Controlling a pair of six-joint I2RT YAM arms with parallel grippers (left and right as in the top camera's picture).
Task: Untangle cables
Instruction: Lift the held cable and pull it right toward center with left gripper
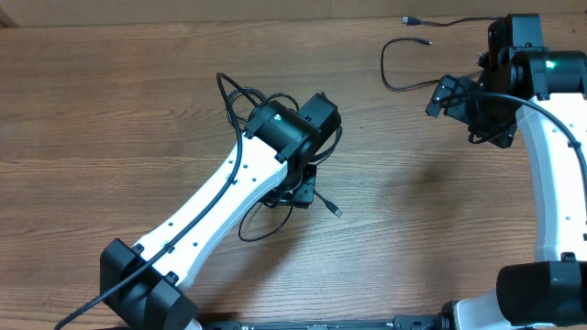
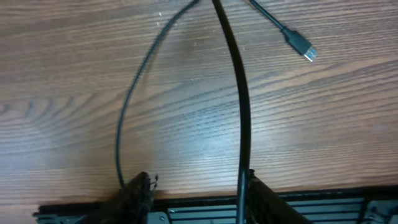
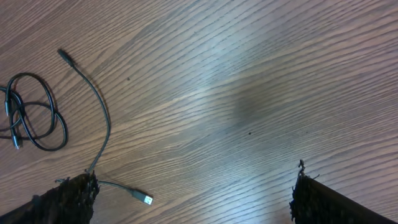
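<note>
Currently: left gripper [image 2: 196,186], jaws parted, two black cable strands [image 2: 239,93] lying between them; right gripper [image 3: 193,186], spread wide, gripping nothing, loose USB cable [image 3: 102,118] beside it.

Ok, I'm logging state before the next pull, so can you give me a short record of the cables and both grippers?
surface: wooden table
tangle: black cords looped under the left wrist, mid-table
plug: free end sticking out of the tangle, lying flat
loose cable: apart from the tangle, at the far right by the right arm
left gripper: open, high over the tangle, one strand beside each finger
right gripper: open wide, nothing between its fingers
</note>
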